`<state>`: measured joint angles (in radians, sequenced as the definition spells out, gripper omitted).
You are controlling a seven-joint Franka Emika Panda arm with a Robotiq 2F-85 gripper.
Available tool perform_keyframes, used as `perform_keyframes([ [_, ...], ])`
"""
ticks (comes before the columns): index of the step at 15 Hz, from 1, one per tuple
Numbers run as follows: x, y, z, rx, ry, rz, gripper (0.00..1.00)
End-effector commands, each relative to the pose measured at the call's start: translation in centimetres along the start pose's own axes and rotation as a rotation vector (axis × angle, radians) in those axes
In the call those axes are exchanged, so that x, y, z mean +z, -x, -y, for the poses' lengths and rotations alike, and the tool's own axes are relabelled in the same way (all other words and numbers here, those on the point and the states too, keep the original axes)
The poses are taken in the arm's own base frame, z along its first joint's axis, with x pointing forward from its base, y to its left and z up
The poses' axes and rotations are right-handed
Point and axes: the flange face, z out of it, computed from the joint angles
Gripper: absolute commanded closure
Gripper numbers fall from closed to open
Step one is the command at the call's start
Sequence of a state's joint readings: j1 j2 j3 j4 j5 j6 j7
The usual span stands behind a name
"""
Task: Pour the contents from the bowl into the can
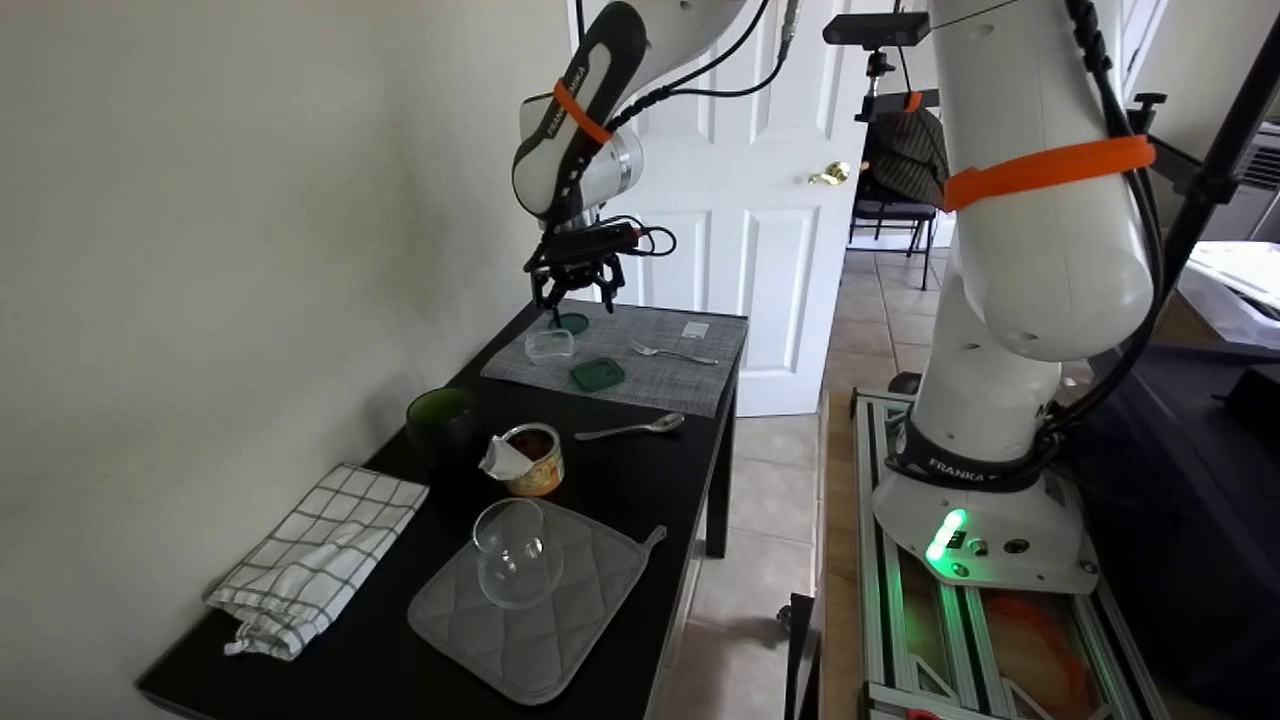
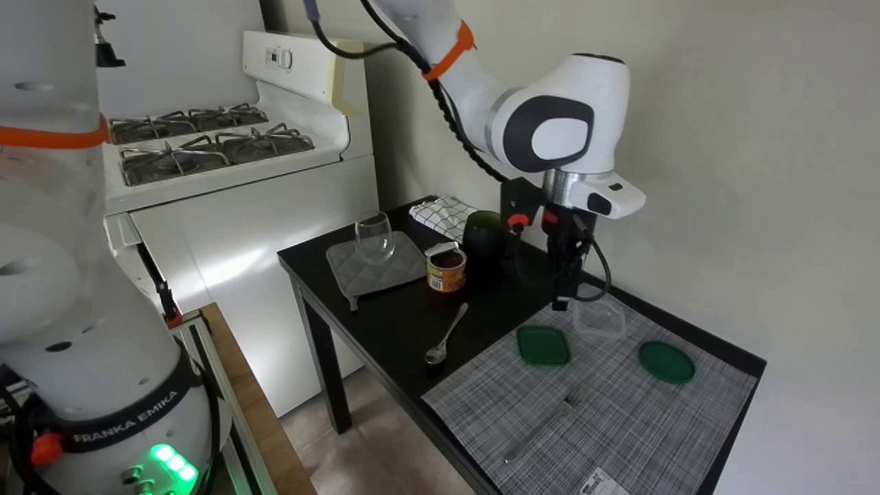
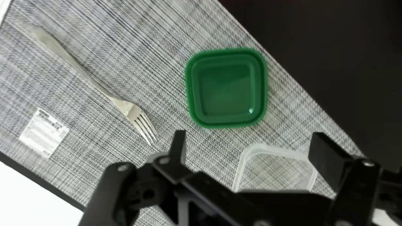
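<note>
The can [image 1: 545, 472] is short, with an orange-yellow label, a pale rim, a peeled-back lid and dark reddish contents. It stands upright on the black table and also shows in an exterior view [image 2: 447, 276]. The clear glass bowl [image 1: 520, 575], shaped like a rounded tumbler, stands on the grey pot holder; it also shows in an exterior view [image 2: 375, 240]. I see no clear contents in it. My gripper [image 1: 582, 305] is open and empty, far from both. In the wrist view, my gripper [image 3: 249, 138] hangs above a clear squarish container [image 3: 276, 171], partly hidden by it.
The grey placemat [image 1: 650, 385] bears a square green lid [image 3: 226, 91], a round green lid [image 2: 665, 363], a fork [image 3: 81, 72] and a white label. A spoon [image 2: 450, 333] lies near the can. A dark green cup [image 1: 443, 430] and checked towel [image 1: 320, 560] stand by the wall.
</note>
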<state>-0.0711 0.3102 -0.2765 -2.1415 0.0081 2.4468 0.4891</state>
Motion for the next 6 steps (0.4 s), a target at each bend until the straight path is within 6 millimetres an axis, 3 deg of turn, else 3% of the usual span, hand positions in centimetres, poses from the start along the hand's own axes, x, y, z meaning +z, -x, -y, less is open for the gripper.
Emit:
perform_keyframes([
  [1,-2.2,6.9,-0.9,-0.197,0.081,-0.037,0.0],
  [2,-1.1,3.3,0.2,-0.12,0.052,-0.02,0.0],
  [3,-1.5,4.2,0.2,-0.133,0.052,-0.021,0.0],
  [6,-1.8,3.6,0.2,-0.126,0.049,-0.028,0.0],
])
